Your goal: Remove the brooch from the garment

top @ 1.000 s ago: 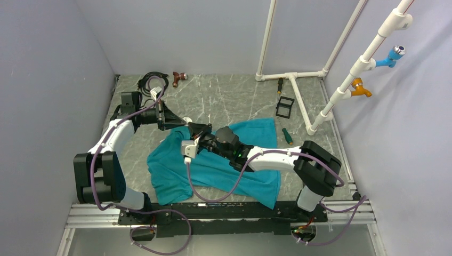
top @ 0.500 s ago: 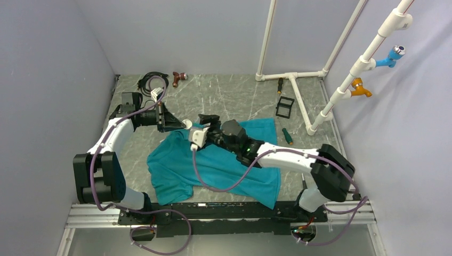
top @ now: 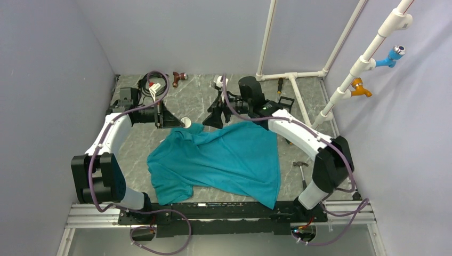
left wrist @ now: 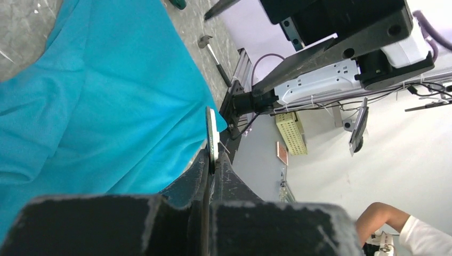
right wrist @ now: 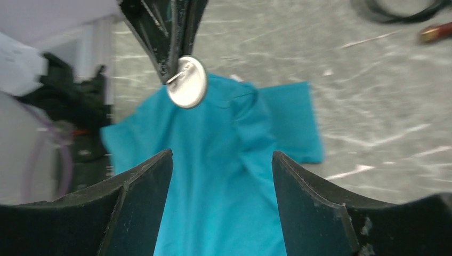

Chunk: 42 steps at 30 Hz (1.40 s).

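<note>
The garment (top: 229,160), a teal t-shirt, lies spread over the middle of the table. My left gripper (top: 181,122) hovers at its far-left corner, shut on the brooch (top: 186,122), a small round disc. The right wrist view shows the brooch's (right wrist: 186,81) silvery back and pin, clamped by the left gripper (right wrist: 171,74) high above the garment (right wrist: 224,176). The pin no longer passes through the cloth. In the left wrist view the brooch (left wrist: 211,136) is edge-on between the fingers. My right gripper (top: 214,120) (right wrist: 223,154) hangs open and empty beyond the garment's far edge.
A hammer (top: 300,165) lies right of the shirt. At the back are a white pipe frame (top: 298,101), a black square frame (top: 288,100), a screwdriver (top: 280,82), a reddish-brown tool (top: 178,77) and coiled black cable (top: 146,81). Grey walls close in both sides.
My right gripper rose a little, shifted sideways and opened its jaws. The shirt lies as before. The left gripper has kept its place and its hold on the brooch.
</note>
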Tool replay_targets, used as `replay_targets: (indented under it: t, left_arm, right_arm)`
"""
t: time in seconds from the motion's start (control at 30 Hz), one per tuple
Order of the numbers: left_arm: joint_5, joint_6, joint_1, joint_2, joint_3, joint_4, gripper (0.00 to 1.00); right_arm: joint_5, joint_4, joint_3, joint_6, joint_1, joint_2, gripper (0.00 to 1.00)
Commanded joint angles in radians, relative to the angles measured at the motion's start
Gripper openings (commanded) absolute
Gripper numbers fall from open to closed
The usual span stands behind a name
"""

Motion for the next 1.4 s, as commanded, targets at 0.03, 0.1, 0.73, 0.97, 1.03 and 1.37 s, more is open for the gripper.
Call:
replay_targets:
  t: [0.03,0.1,0.73,0.97,1.03,1.37]
  left_arm:
    - [0.043,0.168,0.000,-0.039,0.026,-0.039,0.00]
    - [0.045,0.209,-0.001,-0.048,0.029,-0.058,0.00]
    - [0.057,0.224,-0.030,-0.086,0.018,-0.049,0.00]
    - [0.075,0.246,-0.035,-0.085,0.025,-0.079,0.00]
    - [0.079,0.261,-0.035,-0.083,0.028,-0.094,0.00]
    - [0.083,0.349,-0.036,-0.054,0.055,-0.195,0.00]
  right_arm:
    - [-0.383,0.026,0.104,0.359,-0.014,0.106,0.70]
    - [-0.441,0.075,0.121,0.438,-0.017,0.141,0.69]
    - [-0.461,0.235,0.191,0.596,0.010,0.239,0.50]
    - [-0.442,0.201,0.199,0.572,0.014,0.256,0.46]
    - [-0.433,0.195,0.195,0.567,0.014,0.254,0.46]
    - [-0.473,0.168,0.165,0.555,-0.030,0.215,0.41]
